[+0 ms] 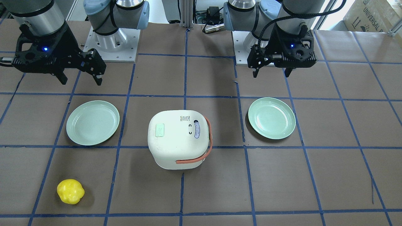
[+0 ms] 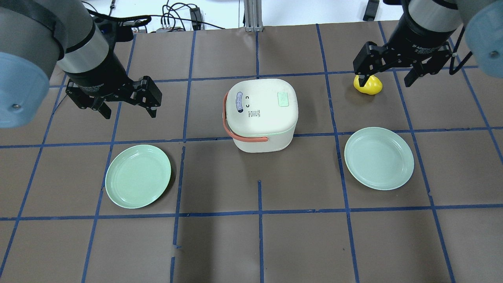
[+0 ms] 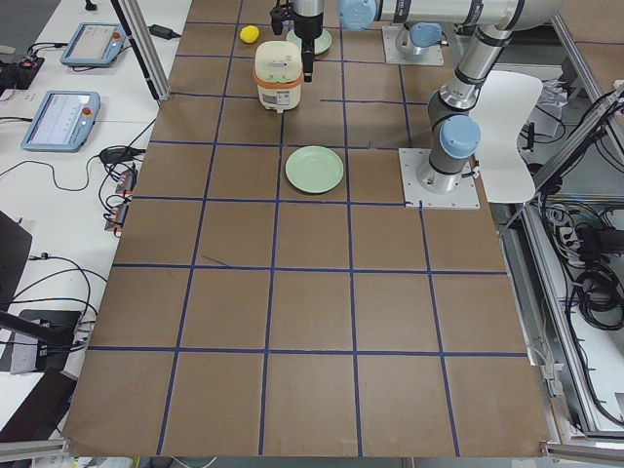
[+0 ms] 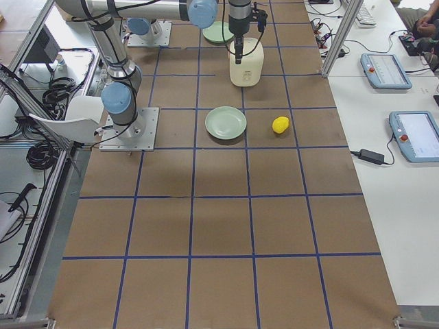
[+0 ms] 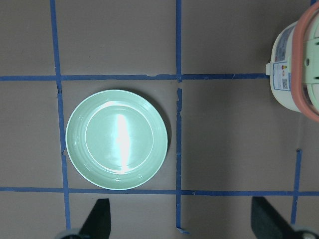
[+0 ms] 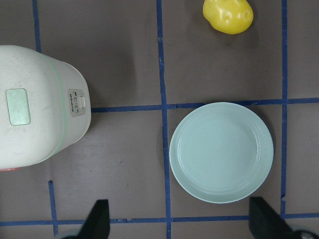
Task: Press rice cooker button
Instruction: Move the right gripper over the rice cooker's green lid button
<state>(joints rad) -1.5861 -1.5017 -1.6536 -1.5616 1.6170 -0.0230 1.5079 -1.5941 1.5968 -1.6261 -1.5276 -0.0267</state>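
The cream-white rice cooker (image 2: 261, 114) stands shut at the table's middle, its orange-red strap handle (image 2: 226, 122) toward my left arm. It also shows in the front view (image 1: 177, 138). A small control panel with a button (image 6: 76, 102) sits on its side wall facing my right arm, and a pale green pad (image 6: 18, 106) is on the lid. My left gripper (image 2: 129, 114) hovers open and empty to the cooker's left. My right gripper (image 2: 386, 82) hovers open and empty to its right, short of a yellow object. Neither touches the cooker.
A mint-green plate (image 2: 137, 176) lies near my left gripper, also in the left wrist view (image 5: 117, 139). A second plate (image 2: 379, 158) lies on the right, also in the right wrist view (image 6: 222, 152). A yellow pepper-like object (image 2: 367, 85) lies beyond it. Blue tape lines grid the brown table.
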